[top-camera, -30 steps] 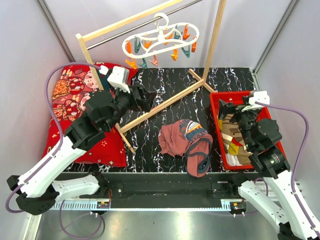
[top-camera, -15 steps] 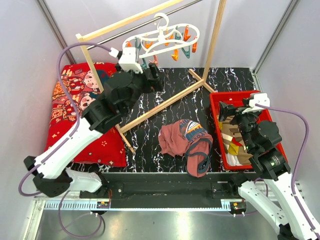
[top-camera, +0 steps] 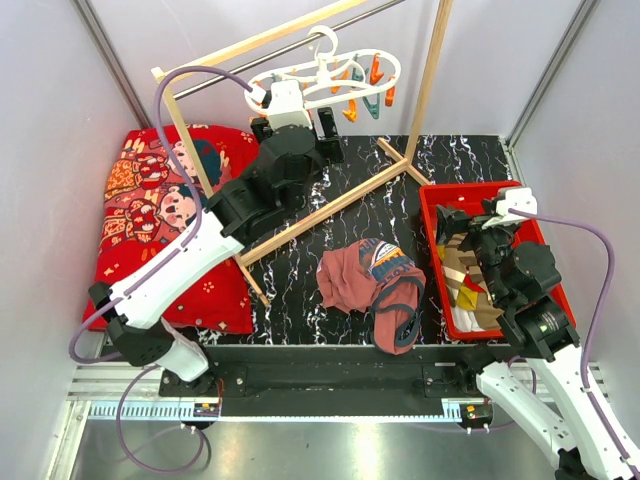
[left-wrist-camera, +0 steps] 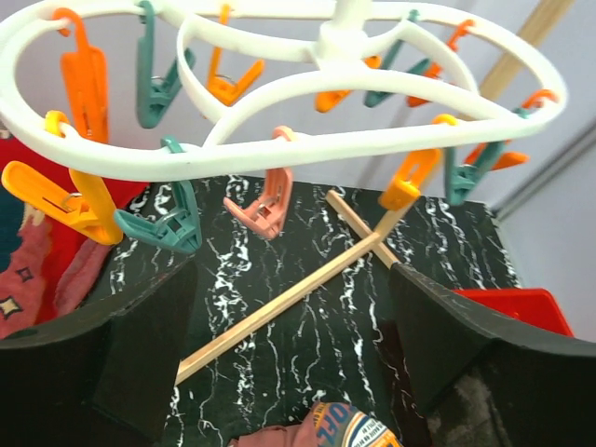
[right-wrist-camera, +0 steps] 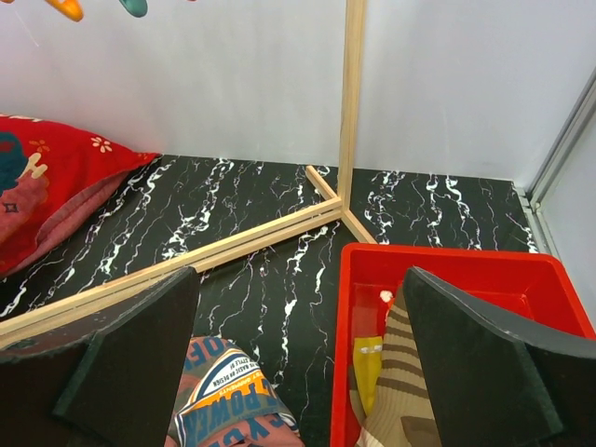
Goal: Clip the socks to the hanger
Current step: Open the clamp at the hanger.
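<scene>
Left claw: your left gripper [top-camera: 297, 128] is raised just under the near rim of the hanger [top-camera: 330, 72]. Its fingers are spread wide with nothing between them.
Left wrist view: you see the hanger's white double ring across the top. Orange and teal pegs hang from it, and a salmon peg [left-wrist-camera: 270, 200] sits above the gap between your fingers. No peg is touched.
Right claw: your right gripper [top-camera: 470, 232] is high over the far end of the red bin [top-camera: 430, 200]. Its fingers are apart and grip nothing.
Socks: all are in the red bin on the right side of the table, well apart from the hanger. The brown-and-tan striped sock [right-wrist-camera: 402, 368] lies beside the mustard yellow sock [right-wrist-camera: 369, 365], piled together. I cannot tell how many there are.
Hanger: hooked on the metal rail of the wooden rack [top-camera: 425, 80] at the back, with no sock on any peg.
Other stuff: a rust-maroon garment [top-camera: 375, 285] is bunched mid-table, just left of the bin. A red cartoon cushion [top-camera: 150, 200] lies on the left.
Surface: black marbled table [top-camera: 340, 230], with the rack's foot bar running diagonally across it.
</scene>
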You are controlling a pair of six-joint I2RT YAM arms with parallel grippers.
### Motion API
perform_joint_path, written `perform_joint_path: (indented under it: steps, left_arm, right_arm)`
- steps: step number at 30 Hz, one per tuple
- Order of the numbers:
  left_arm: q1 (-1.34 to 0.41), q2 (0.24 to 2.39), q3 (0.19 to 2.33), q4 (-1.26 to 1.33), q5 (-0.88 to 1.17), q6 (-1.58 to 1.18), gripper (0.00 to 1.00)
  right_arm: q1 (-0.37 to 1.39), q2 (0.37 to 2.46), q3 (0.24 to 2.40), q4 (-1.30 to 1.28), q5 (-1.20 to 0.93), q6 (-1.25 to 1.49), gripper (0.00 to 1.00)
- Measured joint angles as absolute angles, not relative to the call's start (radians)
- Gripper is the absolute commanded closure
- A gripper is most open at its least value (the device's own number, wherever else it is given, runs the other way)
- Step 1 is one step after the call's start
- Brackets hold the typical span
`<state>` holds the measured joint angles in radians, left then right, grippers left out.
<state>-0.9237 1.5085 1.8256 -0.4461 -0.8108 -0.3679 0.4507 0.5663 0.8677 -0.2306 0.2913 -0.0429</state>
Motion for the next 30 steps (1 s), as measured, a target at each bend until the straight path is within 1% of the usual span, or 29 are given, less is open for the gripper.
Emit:
perform_joint_path:
  steps: [4,20,28,30]
  left_arm:
    - [-0.921,1.536,1.847,-0.464,-0.848,-0.368,0.24]
    - [-0.834,1.629,1.929,-0.485,-0.846,-0.386,0.26]
    - [-0.817,1.651,1.958,-0.484,-0.839,-0.386,0.32]
    - [-0.81,1.654,1.958,-0.485,-0.834,-0.386,0.36]
  right_arm:
    - [0.451,0.556,0.861,-0.231,0.282,-0.043,0.0]
    - [0.451,0.502,0.822,-0.23,0.265,-0.043,0.0]
    - [0.451,0.494,0.806,-0.23,0.241,-0.043,0.0]
    - [0.451,0.493,0.805,-0.229,0.234,-0.043,0.0]
